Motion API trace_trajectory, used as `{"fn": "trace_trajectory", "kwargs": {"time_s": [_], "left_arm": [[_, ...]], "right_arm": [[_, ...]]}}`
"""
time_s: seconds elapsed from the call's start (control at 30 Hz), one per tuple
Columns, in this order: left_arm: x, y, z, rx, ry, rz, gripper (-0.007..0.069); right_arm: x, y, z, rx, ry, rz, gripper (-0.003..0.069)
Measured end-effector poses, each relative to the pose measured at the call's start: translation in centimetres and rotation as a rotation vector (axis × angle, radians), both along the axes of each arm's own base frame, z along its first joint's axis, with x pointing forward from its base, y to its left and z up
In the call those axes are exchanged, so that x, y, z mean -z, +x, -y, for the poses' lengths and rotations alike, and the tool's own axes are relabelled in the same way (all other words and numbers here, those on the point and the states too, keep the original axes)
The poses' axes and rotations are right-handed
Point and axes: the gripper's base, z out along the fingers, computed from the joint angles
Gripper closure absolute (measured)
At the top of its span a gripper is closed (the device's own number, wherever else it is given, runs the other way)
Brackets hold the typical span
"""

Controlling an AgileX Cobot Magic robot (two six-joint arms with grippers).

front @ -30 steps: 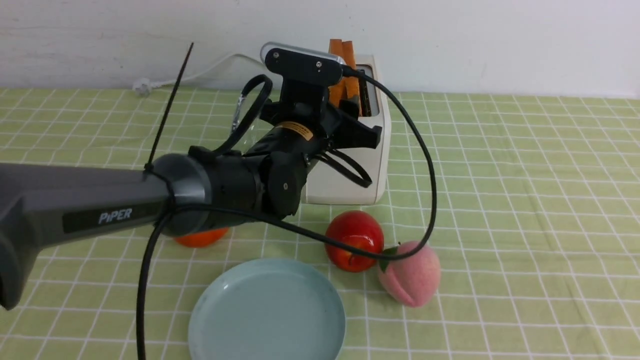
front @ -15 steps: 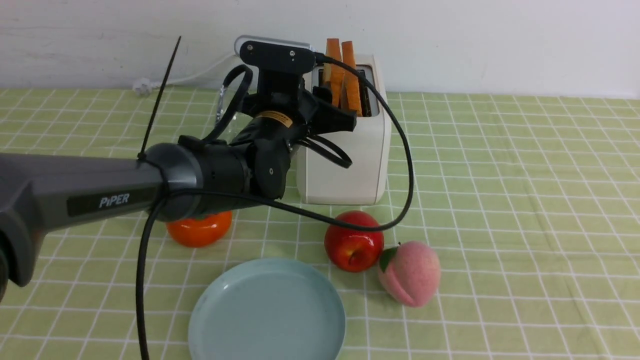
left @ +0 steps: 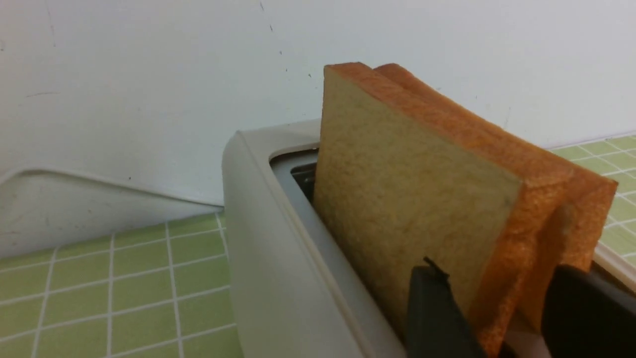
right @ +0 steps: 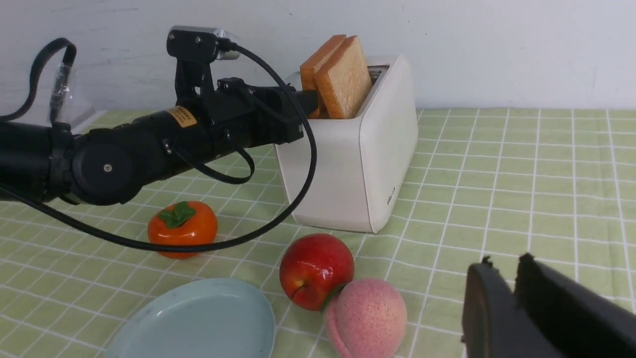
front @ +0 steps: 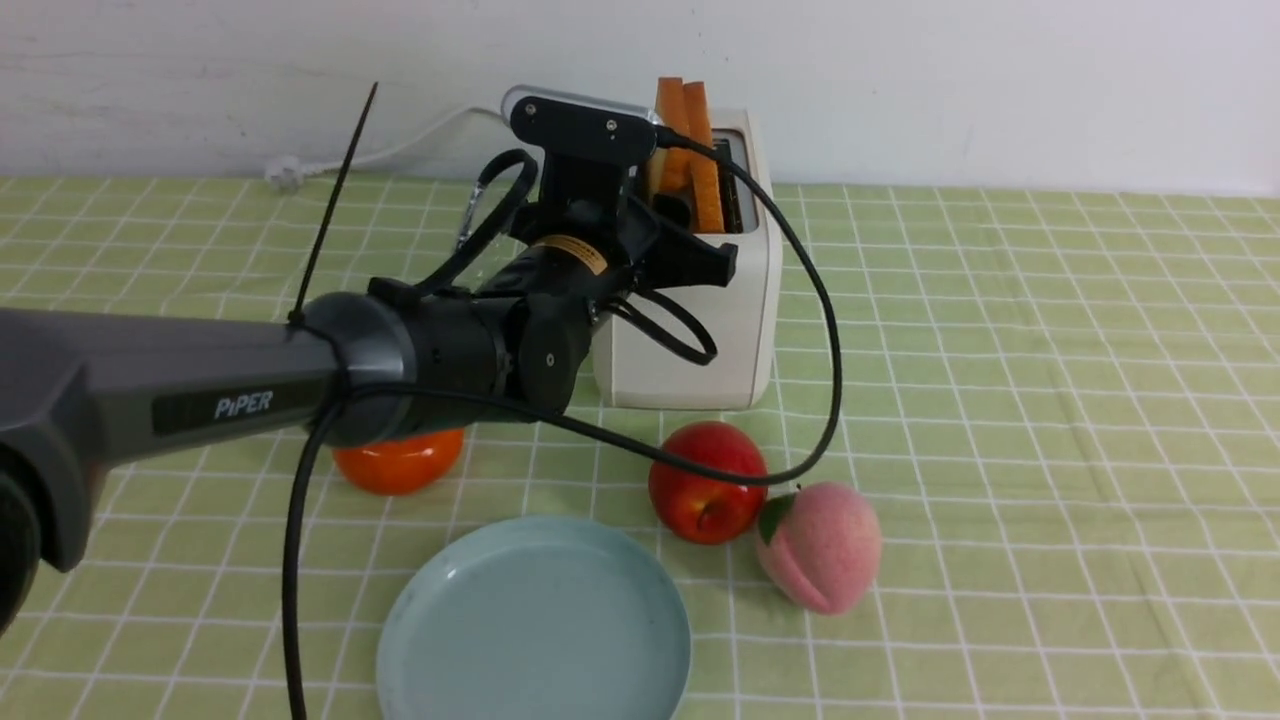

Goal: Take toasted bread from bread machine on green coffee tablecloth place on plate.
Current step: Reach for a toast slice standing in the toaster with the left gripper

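Left gripper [left: 497, 298] rose, then shifted slightly rightward.

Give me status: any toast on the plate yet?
Done: nothing delivered; the plate is bare. In hand: the left gripper is closing around both slices of toasted bread, which stand in the bread machine. Left: lift them out, carry them over, set them on the plate.

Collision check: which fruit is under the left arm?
The orange one, half hidden beneath the arm. The red apple and pink peach sit further right.
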Motion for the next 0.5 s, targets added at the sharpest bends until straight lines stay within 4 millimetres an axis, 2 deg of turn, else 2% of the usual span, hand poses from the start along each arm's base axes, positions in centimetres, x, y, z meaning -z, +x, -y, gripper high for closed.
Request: {"fn": "trace_trajectory", "kwargs": {"time_s": [0.3, 0.5], "left_arm": [[-0.1, 1.8, 1.3, 0.018, -0.011, -0.014, 0.0316], [0.2, 2.4, 1.0, -0.006, 0.009, -0.010, 0.0317]], "right_arm": [[-0.2, 0.0, 0.0, 0.007, 0.012, 0.015, 0.0571], [-0.2, 0.0, 0.0, 0.004, 0.023, 0.014, 0.0571]]}}
